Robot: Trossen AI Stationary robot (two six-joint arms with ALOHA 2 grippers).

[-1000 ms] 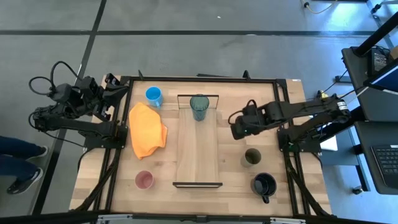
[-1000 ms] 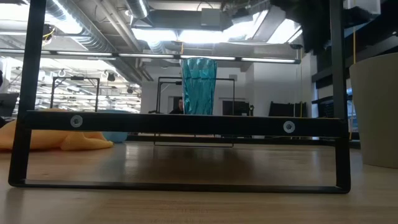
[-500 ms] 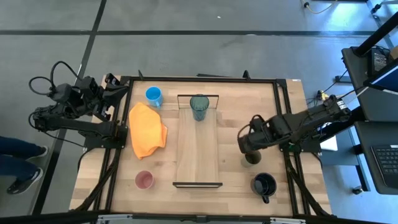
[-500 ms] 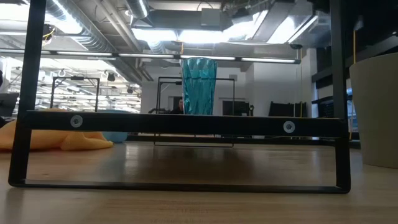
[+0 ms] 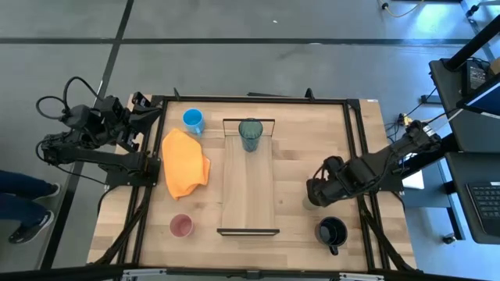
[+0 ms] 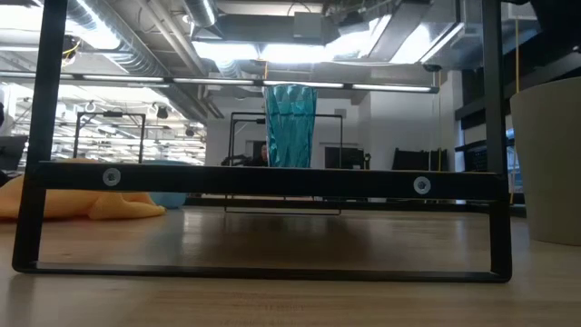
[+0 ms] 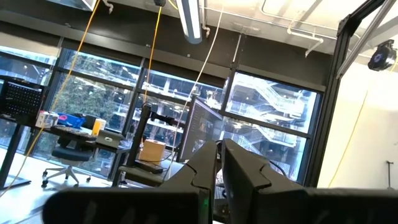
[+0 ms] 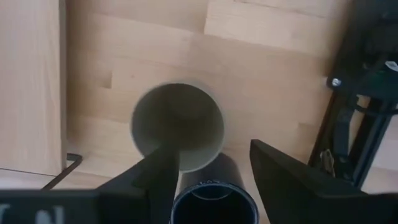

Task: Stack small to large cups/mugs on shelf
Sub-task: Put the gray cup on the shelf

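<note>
The olive-green cup (image 8: 177, 124) stands upright on the table, right of the shelf (image 5: 248, 183), and shows at the right edge of the low view (image 6: 545, 163). My right gripper (image 8: 211, 149) is open above the cup, one finger over its mouth and the other outside its wall. The teal tumbler (image 5: 250, 134) stands on the shelf's far end. The black mug (image 5: 331, 231) stands near the front right, the pink cup (image 5: 181, 226) at the front left, and the blue mug (image 5: 193, 120) at the far left. My left gripper (image 7: 220, 165) is shut and waits high over the table's left edge.
An orange cloth (image 5: 184, 162) lies left of the shelf. The shelf's black end frames (image 6: 263, 177) stand at both its short ends. Bare tabletop lies between the shelf and the olive-green cup.
My right gripper has gone toward the table's near edge and a little to the right, from beside the shelf's far half to above the olive-green cup. No cup has moved.
</note>
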